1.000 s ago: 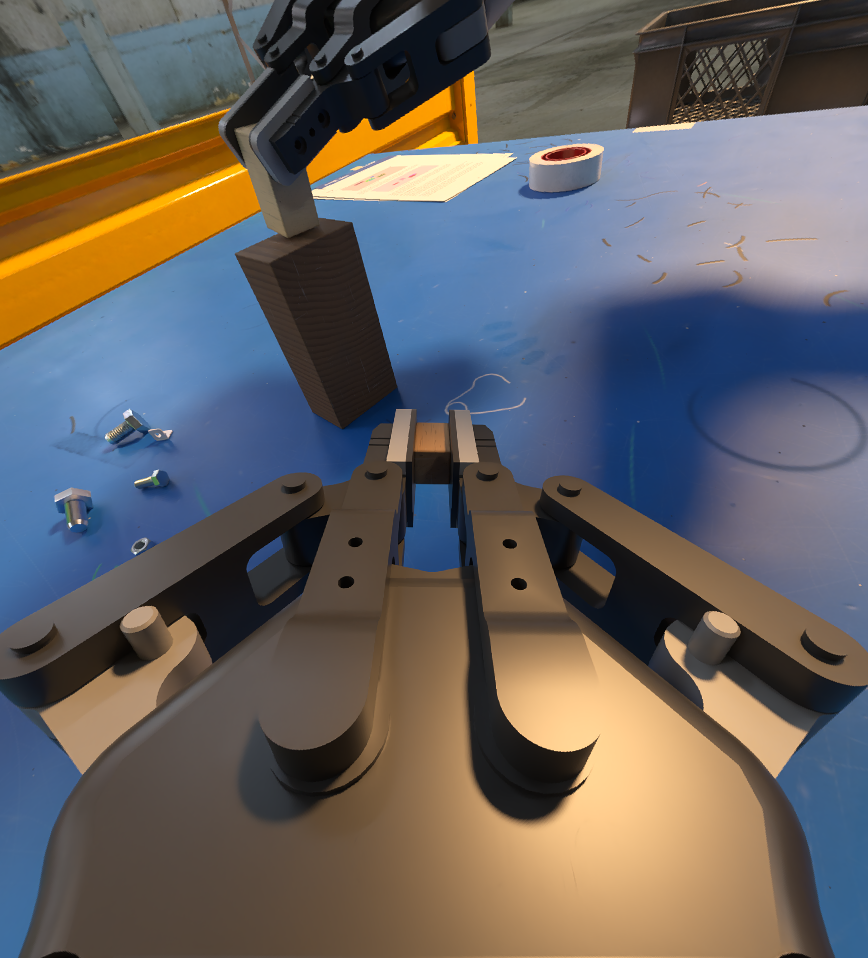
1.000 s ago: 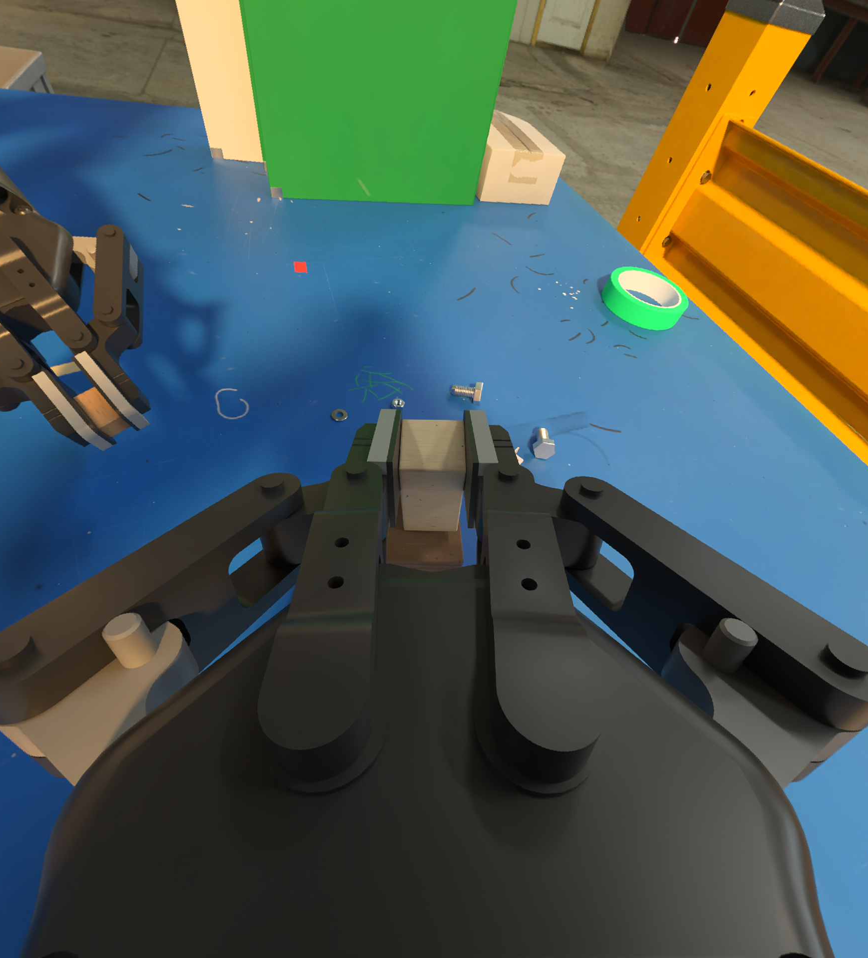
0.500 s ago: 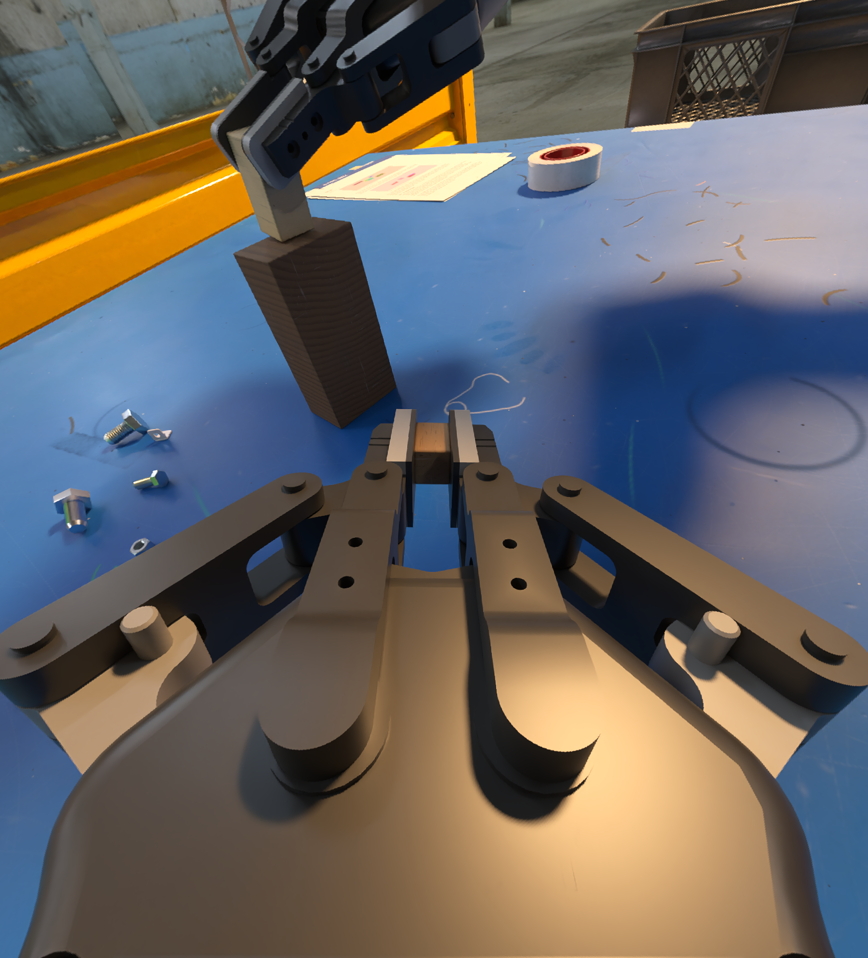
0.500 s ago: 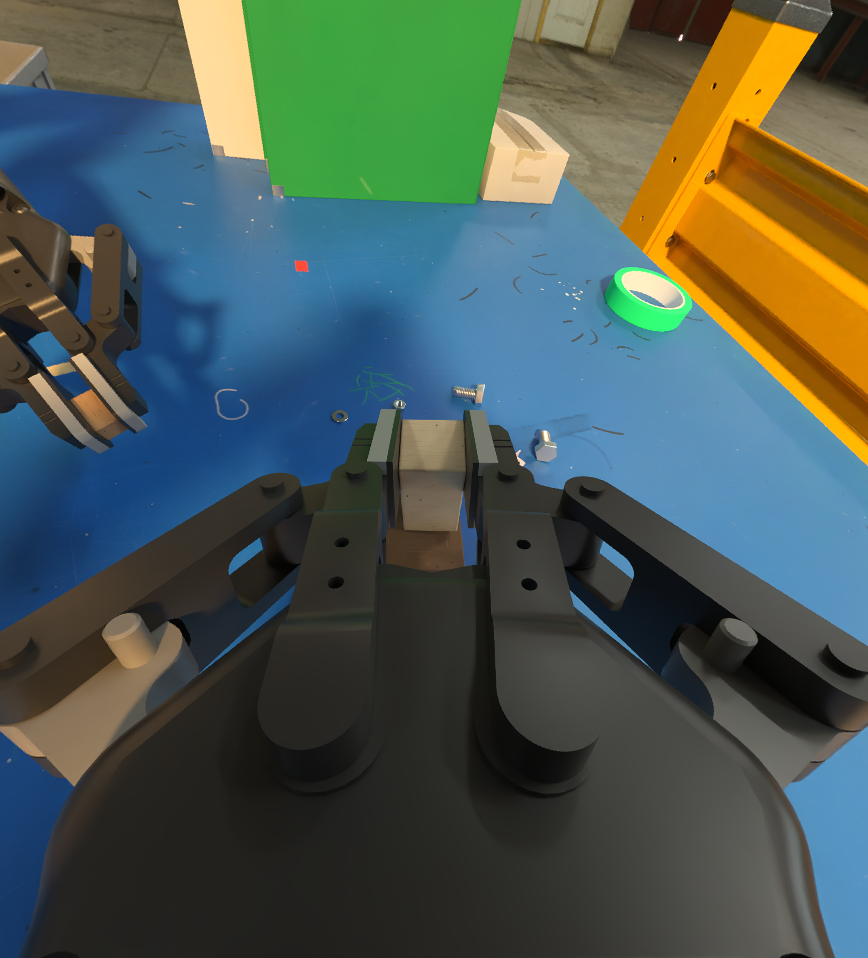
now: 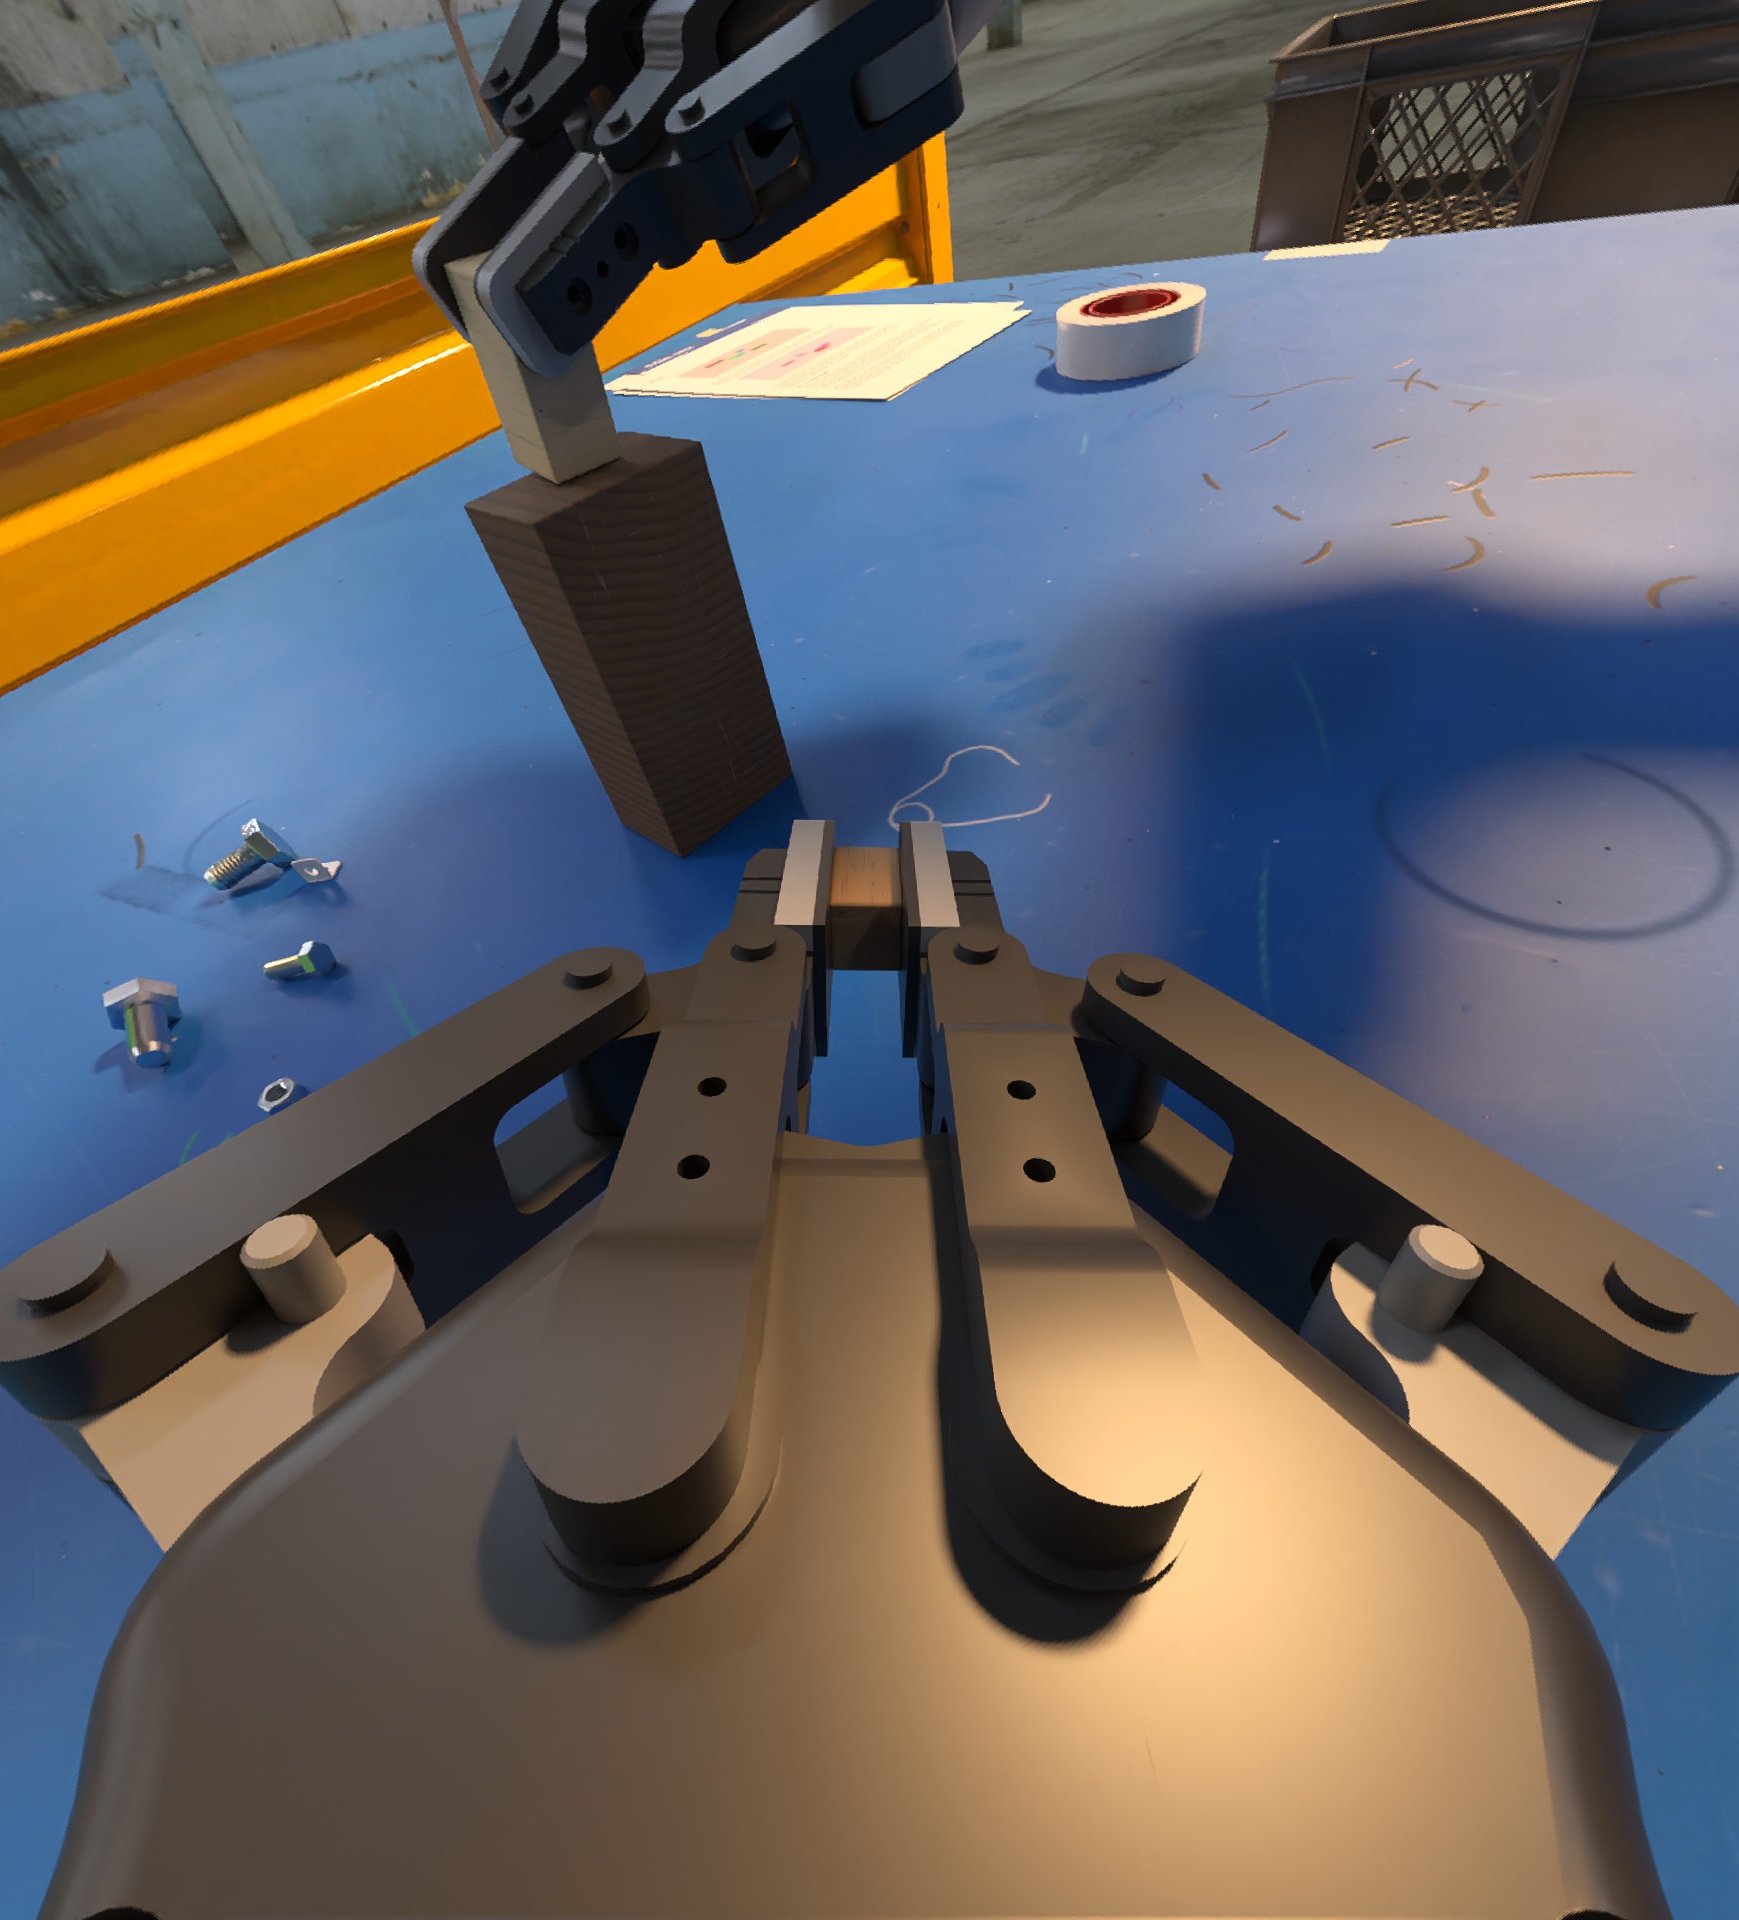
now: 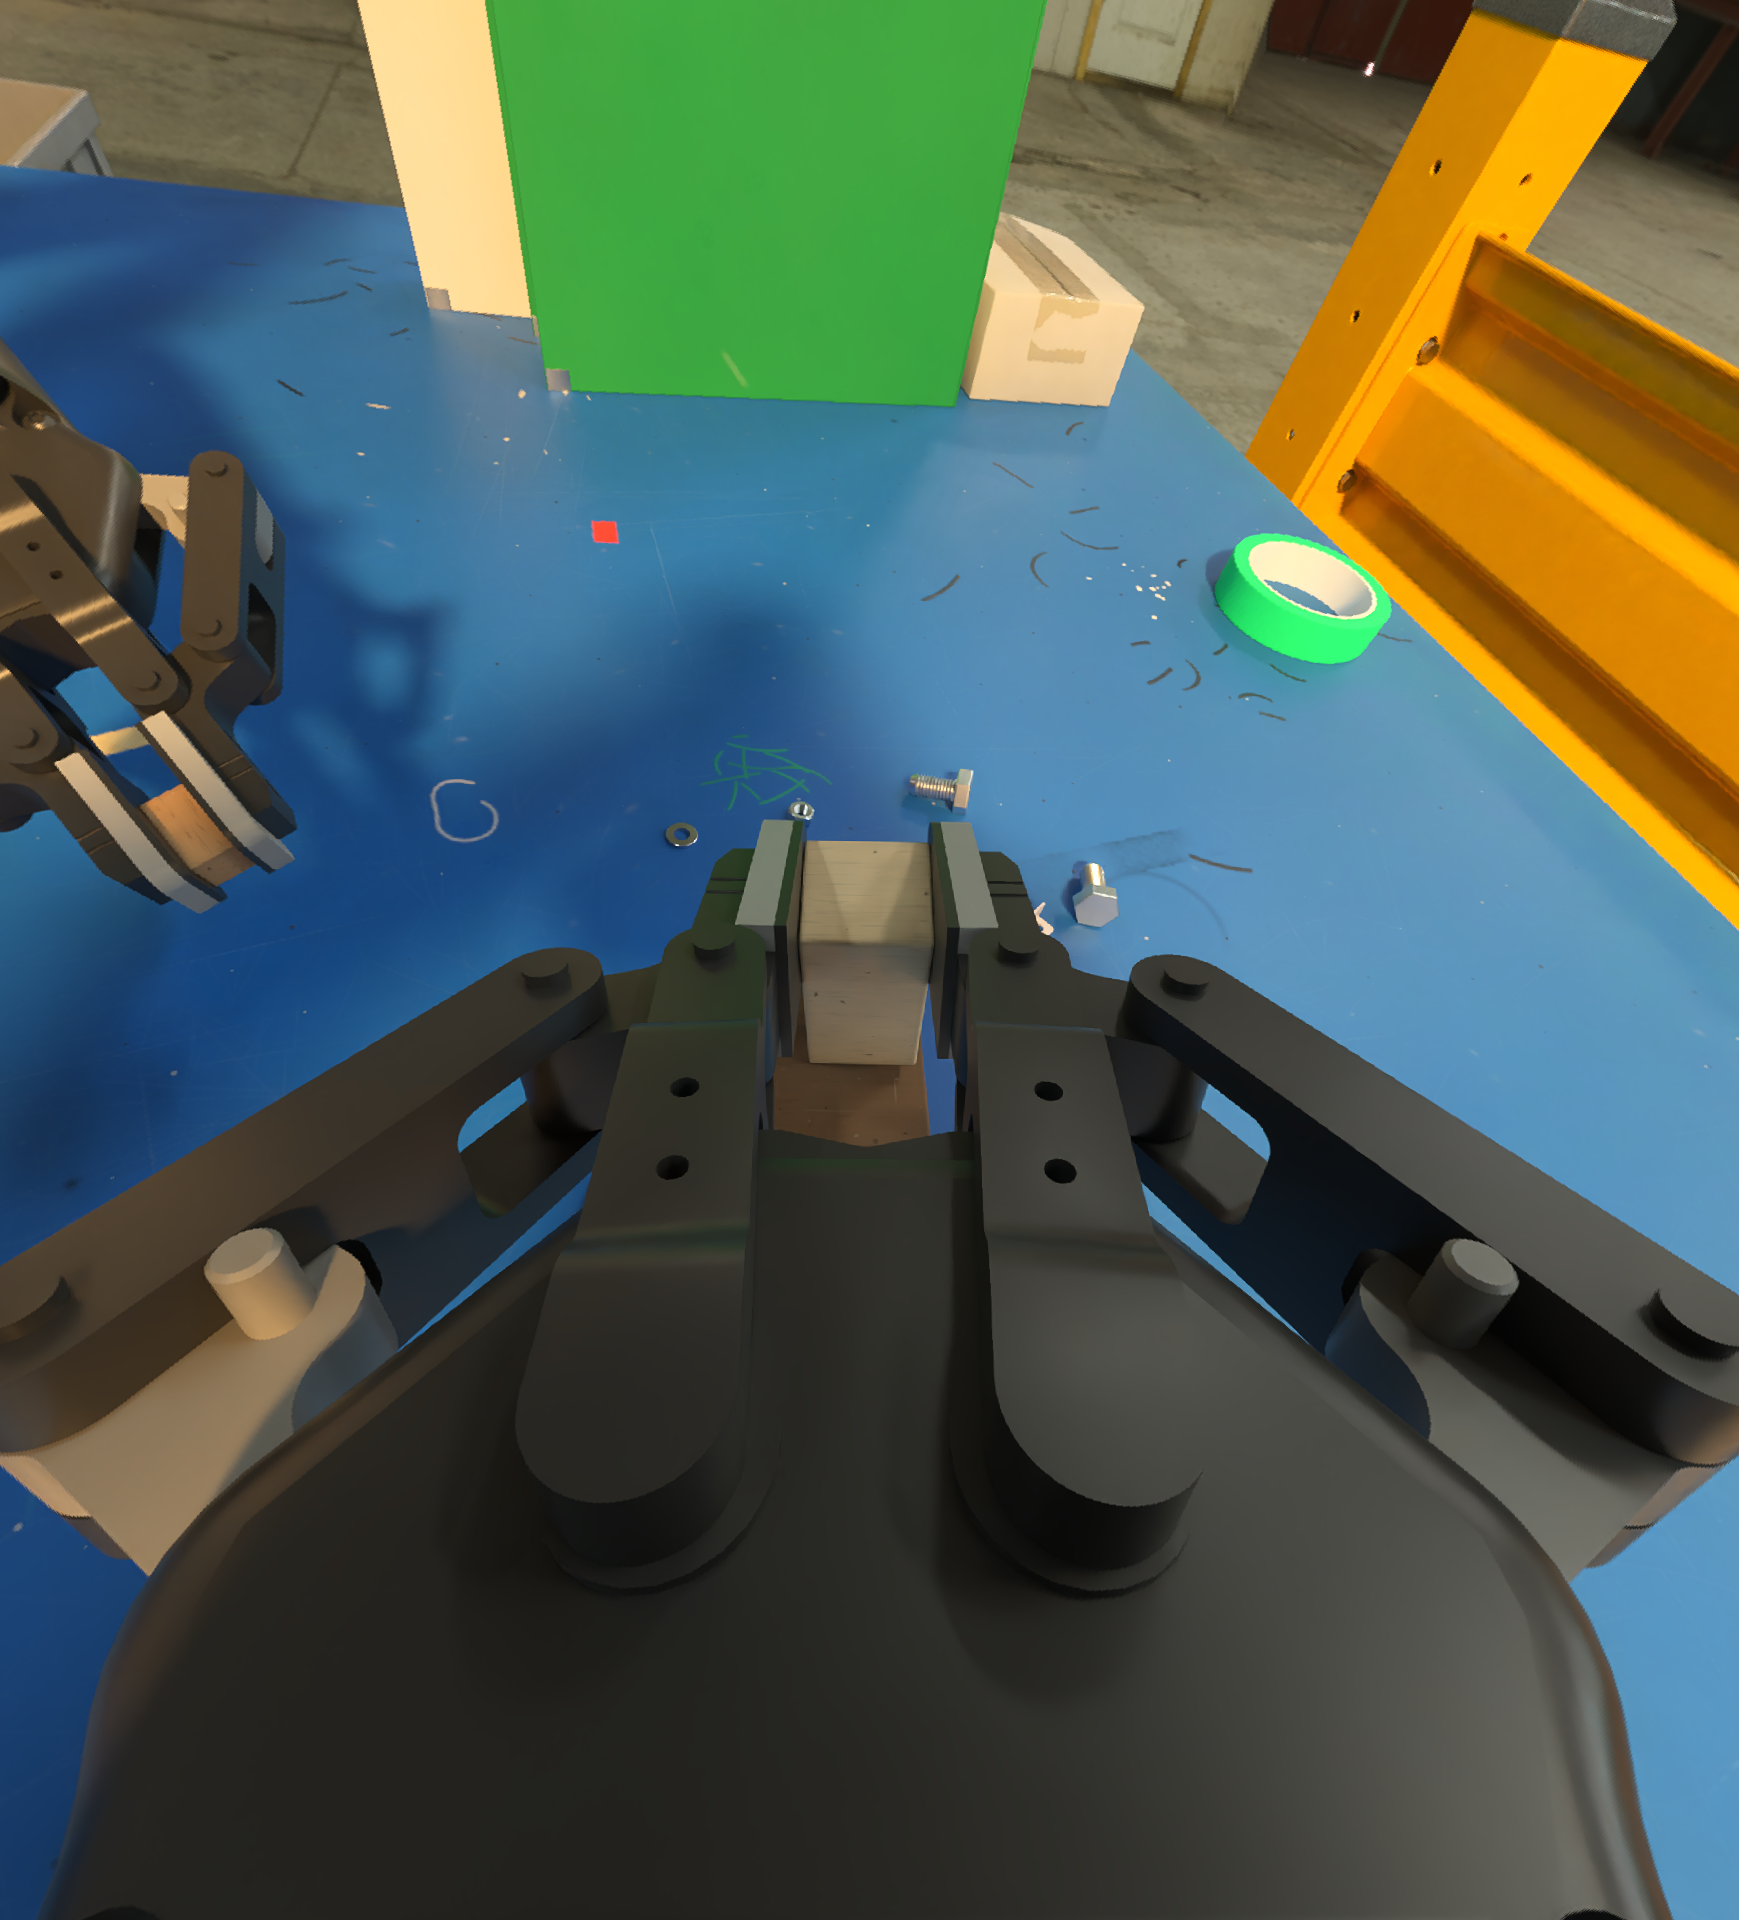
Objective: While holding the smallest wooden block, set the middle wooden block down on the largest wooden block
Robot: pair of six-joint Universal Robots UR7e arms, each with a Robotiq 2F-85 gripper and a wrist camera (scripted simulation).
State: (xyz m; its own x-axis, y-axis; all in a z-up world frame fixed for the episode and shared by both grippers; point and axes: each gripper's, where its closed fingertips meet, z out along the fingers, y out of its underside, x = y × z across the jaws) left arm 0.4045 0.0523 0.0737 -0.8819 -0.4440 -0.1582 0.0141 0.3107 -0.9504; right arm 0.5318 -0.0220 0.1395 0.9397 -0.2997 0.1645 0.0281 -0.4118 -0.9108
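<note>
My left gripper [image 5: 863,871] is shut on the smallest wooden block [image 5: 863,878], a small brown cube held above the blue table; it also shows in the right wrist view [image 6: 187,831]. The largest wooden block [image 5: 636,644], dark brown and tall, stands upright just beyond it to the left. My right gripper [image 6: 865,878] is shut on the middle wooden block [image 6: 863,940], pale and oblong. In the left wrist view that pale block [image 5: 553,410] rests its lower end on the dark block's top. The dark block's top [image 6: 849,1101] shows under the pale block in the right wrist view.
Loose bolts and nuts [image 5: 252,857] lie left of the dark block. A paper sheet [image 5: 823,348] and a white tape roll [image 5: 1130,327] lie at the far side. A green tape roll [image 6: 1301,597], a green panel [image 6: 761,197] and an orange guard rail [image 6: 1592,540] border the table.
My right gripper has lowered slightly with the pale block, bringing its lower end down onto the dark block's top. My left gripper has stayed in place.
</note>
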